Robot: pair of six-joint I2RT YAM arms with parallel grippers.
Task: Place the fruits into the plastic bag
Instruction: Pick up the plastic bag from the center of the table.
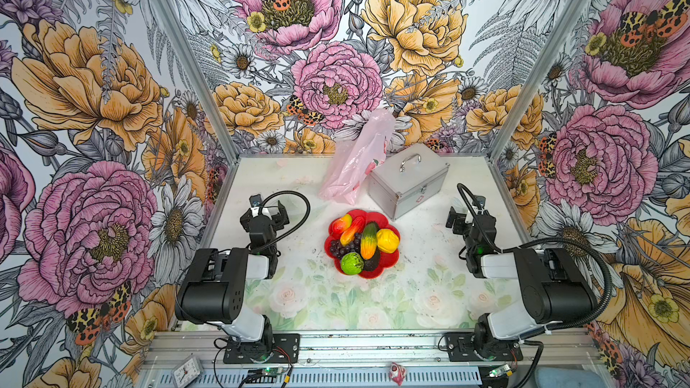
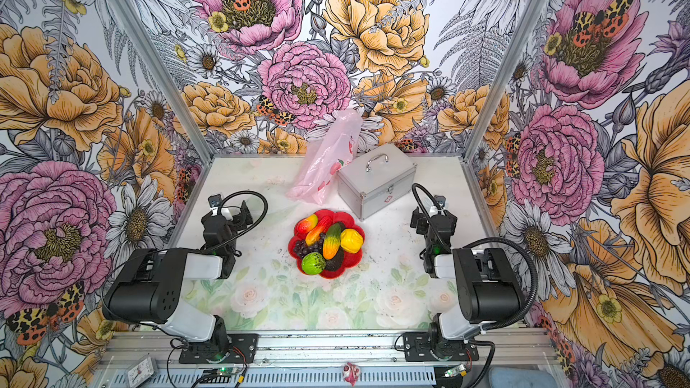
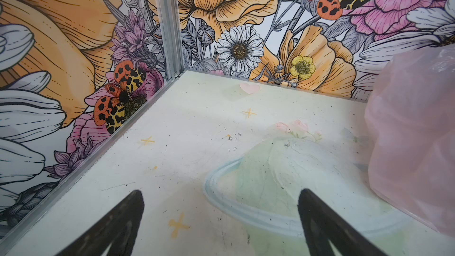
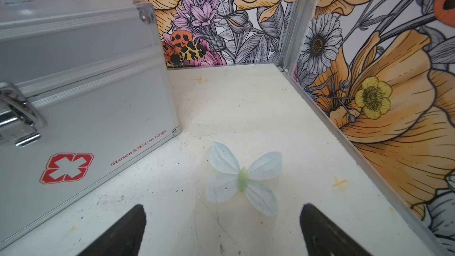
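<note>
I am keeping both tools spread wide and empty. The left gripper (image 3: 220, 193) is hanging over the bare bench (image 1: 298, 266) near its left edge. The right gripper (image 4: 222, 206) is hanging near the right edge, just beside the metal case (image 1: 407, 181).

Nothing is bagged yet, so I am judging the opening step to be the bag itself. The plastic bag (image 1: 351, 166) is slumping at the middle of the far edge, leaning up the back wall just beside the case. It is thin, crinkly, translucent pink film, and I cannot make out an open mouth. I am planning to pinch one loop handle with the left tool and pull the mouth wide before any fruit goes over.

The fruits are all sitting heaped in the red flower-shaped dish (image 1: 386, 266) at the bench's middle:
- the lemon (image 1: 387, 240)
- the lime (image 1: 351, 263)
- the long green-orange one (image 1: 369, 240)
- two mangoes (image 1: 353, 230)
- the grape bunch (image 1: 341, 248)
- the avocado (image 1: 371, 263)

They are looking glossy, hard and rounded, so I am expecting them to slip. I am intending to grip across the narrow width, taking the top fruits first.
</note>
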